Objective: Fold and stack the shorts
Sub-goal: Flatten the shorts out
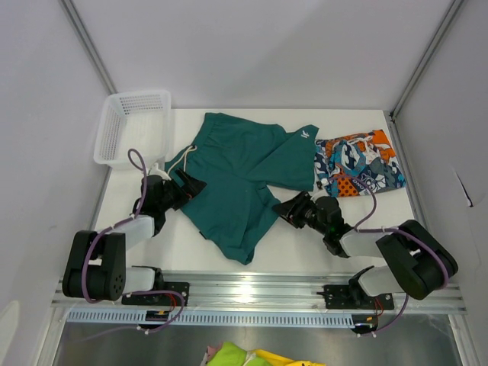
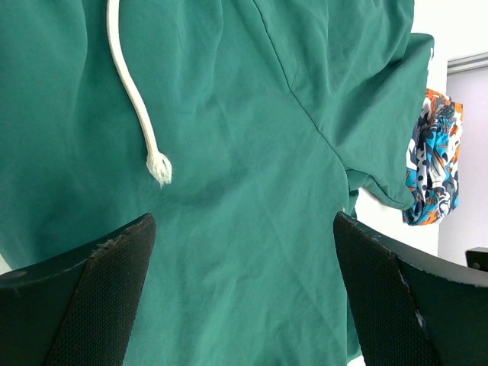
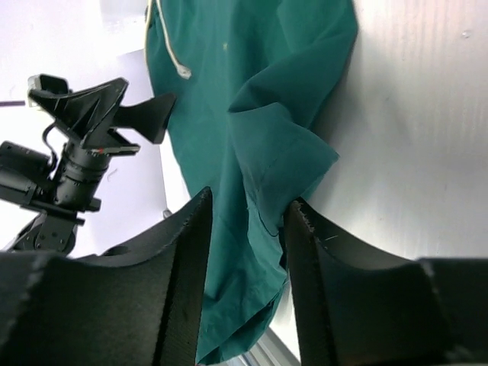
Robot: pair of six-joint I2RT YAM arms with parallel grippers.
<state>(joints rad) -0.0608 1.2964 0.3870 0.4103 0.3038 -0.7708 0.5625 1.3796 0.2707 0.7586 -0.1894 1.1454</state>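
Bright, even overhead light; the white counter (image 1: 305, 229) glares at 3 o'clock in the right wrist view. Near tool fingers (image 3: 183, 297) blur softly.

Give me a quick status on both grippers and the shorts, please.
Left gripper open over green shorts. Right gripper closing on their hem. Patterned shorts alongside. Nothing obstructing.

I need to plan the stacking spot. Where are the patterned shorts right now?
In the top view, the patterned shorts lie at the table's far right, partly tucked under the green shorts.

Basket (image 1: 131, 126) blocks far-left; centre-front free
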